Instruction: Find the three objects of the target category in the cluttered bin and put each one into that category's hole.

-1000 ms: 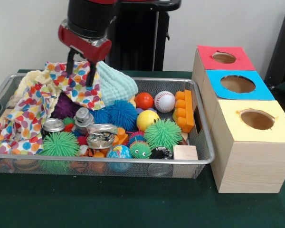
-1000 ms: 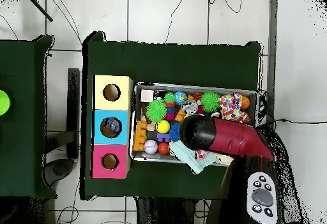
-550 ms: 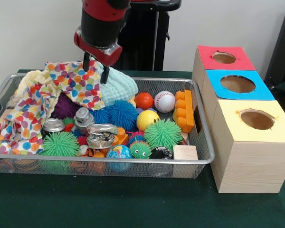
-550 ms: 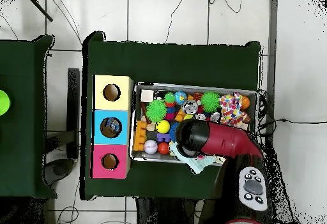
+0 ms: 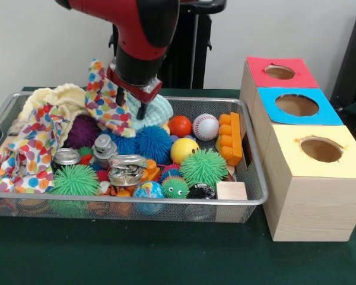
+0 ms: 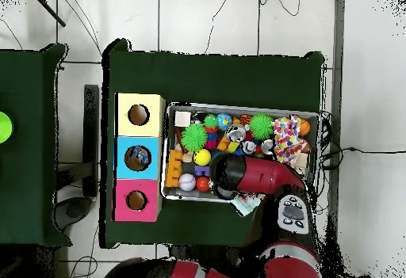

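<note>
Red-and-black arm (image 5: 143, 27) came down from the top, wrist angled slightly toward the right of the front view. Gripper (image 5: 130, 102) pointed down, two dark fingers (image 5: 143, 110) spread apart, nothing visibly between them. Overhead: forearm (image 6: 258, 176) lay roughly horizontal.

Green-covered table (image 5: 166, 261) under bin and boxes.
Wire bin (image 5: 249, 199) beside wooden box (image 5: 308, 202) with red, blue, yellow tops.

Below the toy bin under my pincer (image 5: 131, 102) spreads the dark green tablecloth (image 5: 166, 252), well off to its left stands 1 other green table (image 6: 28, 148) bearing 1 lime-green round thing (image 6: 4, 124), and beyond it cables (image 6: 212, 23) cross the tiled floor (image 6: 127, 17).
</note>
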You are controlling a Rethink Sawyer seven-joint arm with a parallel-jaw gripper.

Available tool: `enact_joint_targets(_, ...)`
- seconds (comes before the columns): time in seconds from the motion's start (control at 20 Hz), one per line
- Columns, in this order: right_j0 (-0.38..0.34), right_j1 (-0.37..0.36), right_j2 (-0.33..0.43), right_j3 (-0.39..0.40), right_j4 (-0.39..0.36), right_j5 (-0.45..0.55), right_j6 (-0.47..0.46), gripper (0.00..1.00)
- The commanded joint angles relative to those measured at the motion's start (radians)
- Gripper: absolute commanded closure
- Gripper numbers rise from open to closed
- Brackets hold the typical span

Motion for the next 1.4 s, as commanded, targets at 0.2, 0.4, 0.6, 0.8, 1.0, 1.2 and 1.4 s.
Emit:
enact_joint_targets(0.2,0.011,0.079,0.028,0.042,0.019,-0.003,0.139,0.0)
enact_joint_targets(0.4,0.011,0.076,0.03,0.029,-0.012,-0.033,0.102,1.0)
enact_joint_targets(0.6,0.038,0.066,0.008,0.025,-0.034,-0.081,0.116,1.0)
enact_joint_targets(0.8,0.077,0.032,-0.032,0.042,-0.017,-0.141,0.189,1.0)
enact_joint_targets(1.0,0.088,-0.067,-0.036,0.106,0.012,-0.144,0.175,1.0)
enact_joint_targets(1.2,0.035,-0.202,0.076,0.185,0.105,-0.164,0.13,1.0)
enact_joint_targets(1.4,-0.008,-0.25,0.167,0.217,0.193,-0.155,0.115,1.0)
